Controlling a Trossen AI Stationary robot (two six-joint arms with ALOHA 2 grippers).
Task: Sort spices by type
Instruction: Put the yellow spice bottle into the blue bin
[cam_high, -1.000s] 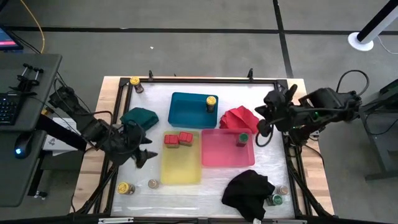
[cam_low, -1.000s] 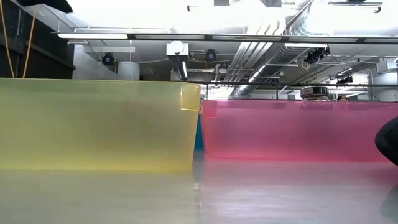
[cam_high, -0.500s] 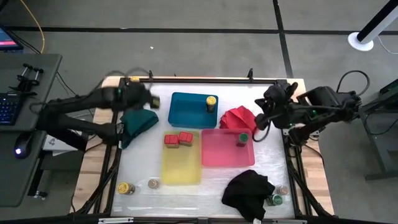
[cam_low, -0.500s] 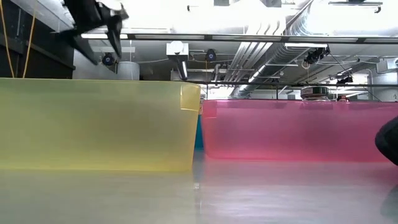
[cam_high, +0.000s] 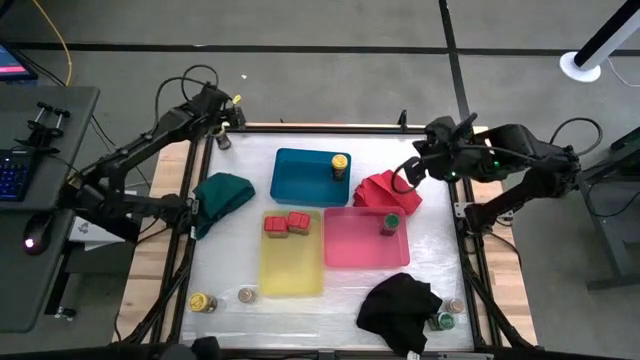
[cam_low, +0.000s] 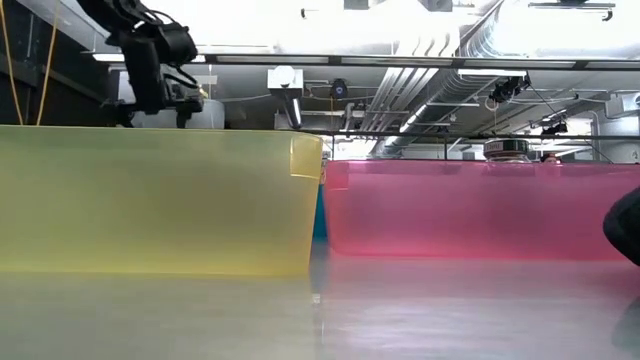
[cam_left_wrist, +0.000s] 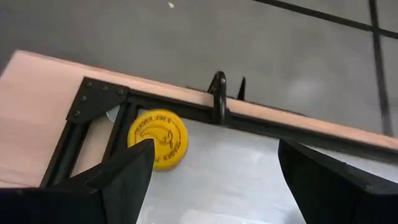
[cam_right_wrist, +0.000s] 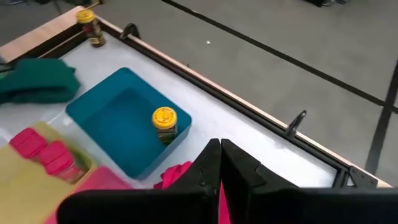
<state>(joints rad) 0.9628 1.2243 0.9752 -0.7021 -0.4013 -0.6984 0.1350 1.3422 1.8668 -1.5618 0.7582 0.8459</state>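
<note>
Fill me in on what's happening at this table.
A two-armed robot is sorting spice jars into trays. The left gripper hangs open over a yellow-lidded jar at the table's far left corner, not yet gripping it. The right gripper is shut, holding nothing, above the red cloth. The blue tray holds one yellow-lidded jar, the yellow tray two red-lidded, the pink tray one green-lidded.

The high view is looking straight down on the whole table (cam_high: 430, 262) from well above. The low view is sitting at table-top height, pressed close against the yellow tray (cam_low: 160, 200) and pink tray (cam_low: 480, 210), facing the room behind. The left wrist view is peering closely at a yellow-lidded jar (cam_left_wrist: 158, 137) in the table's corner; the right wrist view is sharing that jar at its upper left
</note>
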